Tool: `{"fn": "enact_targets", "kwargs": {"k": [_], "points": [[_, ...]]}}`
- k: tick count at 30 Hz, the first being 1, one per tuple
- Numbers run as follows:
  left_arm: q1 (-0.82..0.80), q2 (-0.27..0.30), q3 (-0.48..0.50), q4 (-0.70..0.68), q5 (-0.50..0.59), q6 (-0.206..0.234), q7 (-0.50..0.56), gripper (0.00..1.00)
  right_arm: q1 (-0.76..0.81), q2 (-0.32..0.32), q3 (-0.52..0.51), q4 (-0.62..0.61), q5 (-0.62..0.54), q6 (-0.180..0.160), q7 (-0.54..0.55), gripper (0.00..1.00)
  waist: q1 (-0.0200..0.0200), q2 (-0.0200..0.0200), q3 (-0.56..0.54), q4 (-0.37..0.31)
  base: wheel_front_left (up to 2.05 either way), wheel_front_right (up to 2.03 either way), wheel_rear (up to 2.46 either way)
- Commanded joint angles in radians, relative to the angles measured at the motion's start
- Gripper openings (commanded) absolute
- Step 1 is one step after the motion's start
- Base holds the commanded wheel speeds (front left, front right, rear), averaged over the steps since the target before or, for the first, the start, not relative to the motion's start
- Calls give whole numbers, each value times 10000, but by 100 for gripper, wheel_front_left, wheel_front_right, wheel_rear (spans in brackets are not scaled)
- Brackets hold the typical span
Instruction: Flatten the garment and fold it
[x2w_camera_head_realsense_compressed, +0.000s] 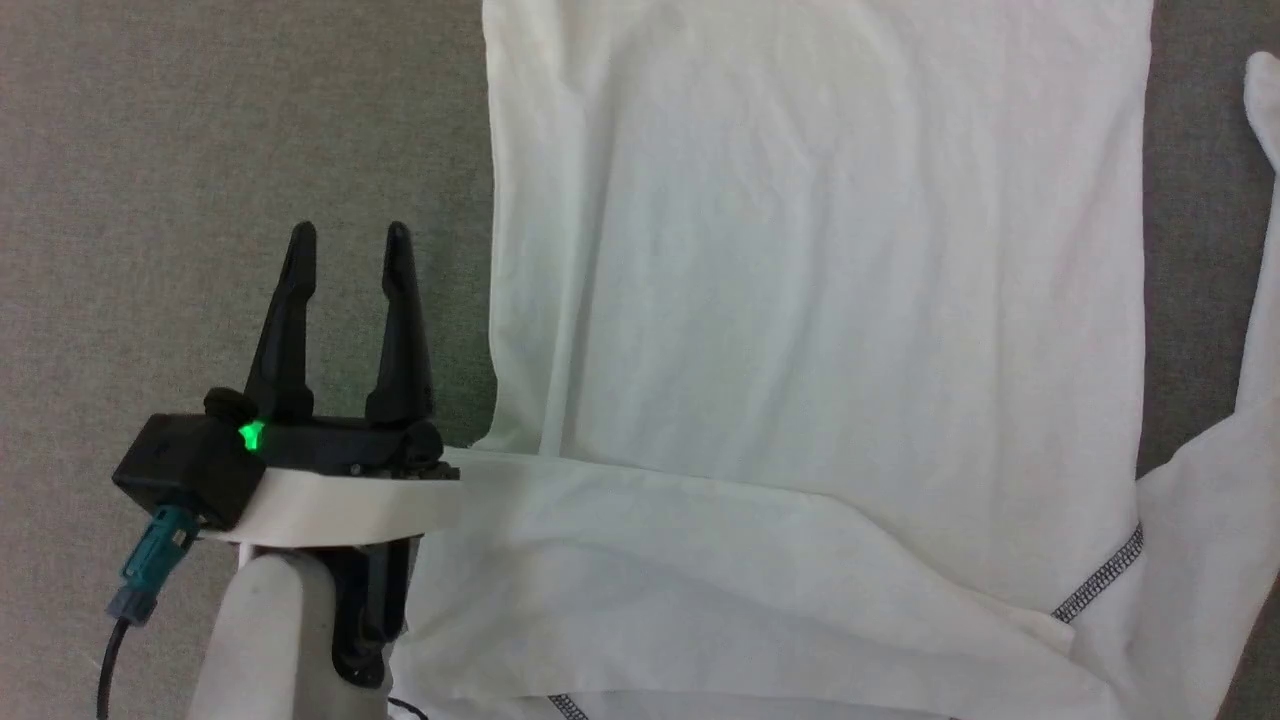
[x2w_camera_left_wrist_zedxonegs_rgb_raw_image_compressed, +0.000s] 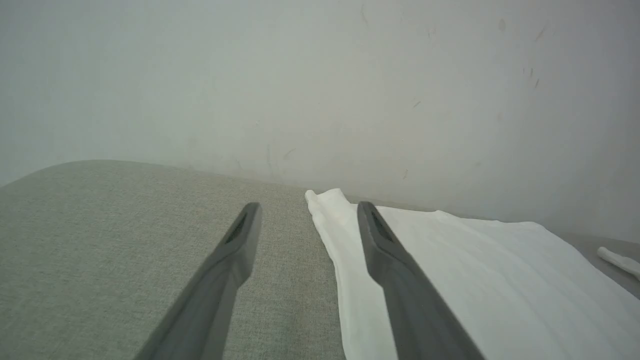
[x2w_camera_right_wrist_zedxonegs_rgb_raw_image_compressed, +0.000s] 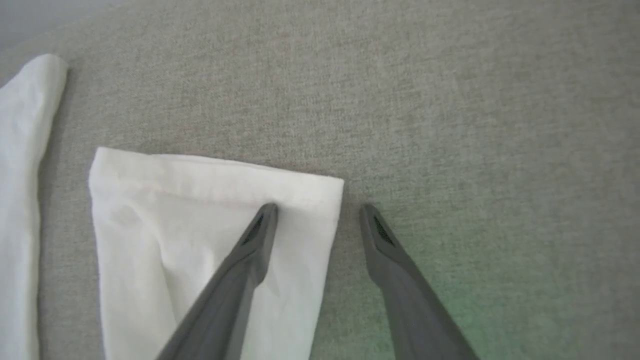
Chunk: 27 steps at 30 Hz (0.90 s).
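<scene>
The garment (x2w_camera_head_realsense_compressed: 820, 300), a white thin shirt, lies spread flat on the grey fabric surface (x2w_camera_head_realsense_compressed: 200, 150). One sleeve (x2w_camera_head_realsense_compressed: 700, 570) is folded across its near part. A dark zigzag seam (x2w_camera_head_realsense_compressed: 1100, 575) shows at the right shoulder. My left gripper (x2w_camera_head_realsense_compressed: 350, 240) hovers open just left of the garment's left edge, holding nothing. In the left wrist view the left gripper (x2w_camera_left_wrist_zedxonegs_rgb_raw_image_compressed: 308, 207) points along that edge of the garment (x2w_camera_left_wrist_zedxonegs_rgb_raw_image_compressed: 500, 280). In the right wrist view my right gripper (x2w_camera_right_wrist_zedxonegs_rgb_raw_image_compressed: 320, 207) is open, its fingers astride the right corner of a flat sleeve cuff (x2w_camera_right_wrist_zedxonegs_rgb_raw_image_compressed: 200, 200).
A pale wall (x2w_camera_left_wrist_zedxonegs_rgb_raw_image_compressed: 320, 75) rises behind the surface's far edge. Another white strip of cloth (x2w_camera_right_wrist_zedxonegs_rgb_raw_image_compressed: 25, 175) lies left of the cuff. The other sleeve (x2w_camera_head_realsense_compressed: 1230, 480) runs up the right side. Bare grey surface lies left of the garment.
</scene>
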Motion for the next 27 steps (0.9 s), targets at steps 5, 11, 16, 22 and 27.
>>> {"fn": "enact_targets", "kwargs": {"k": [5,11,16,22,27], "points": [[122,-118,229,145,207,-110,-47,100,765,302,475,123,11,-21,81,0,1,-2,-451,-171,0,0,0],[508,-185,372,408,252,-205,-47,100,1419,-561,145,-1074,129,-21,-1475,0,1,-2,-1365,-514,0,0,0],[814,-209,473,647,266,-258,-47,100,2487,-1414,-840,-1630,368,-21,-2043,0,1,-2,-2110,-876,0,0,0],[1205,-170,621,832,354,-292,-47,100,3935,-2064,-2251,-1464,661,-21,-2204,0,1,-2,-2739,-1170,0,0,0],[1642,-15,767,984,437,-175,-30,100,4996,-2181,-3055,-1188,873,-21,-2697,0,1,-2,-3222,-1243,0,0,0]]}}
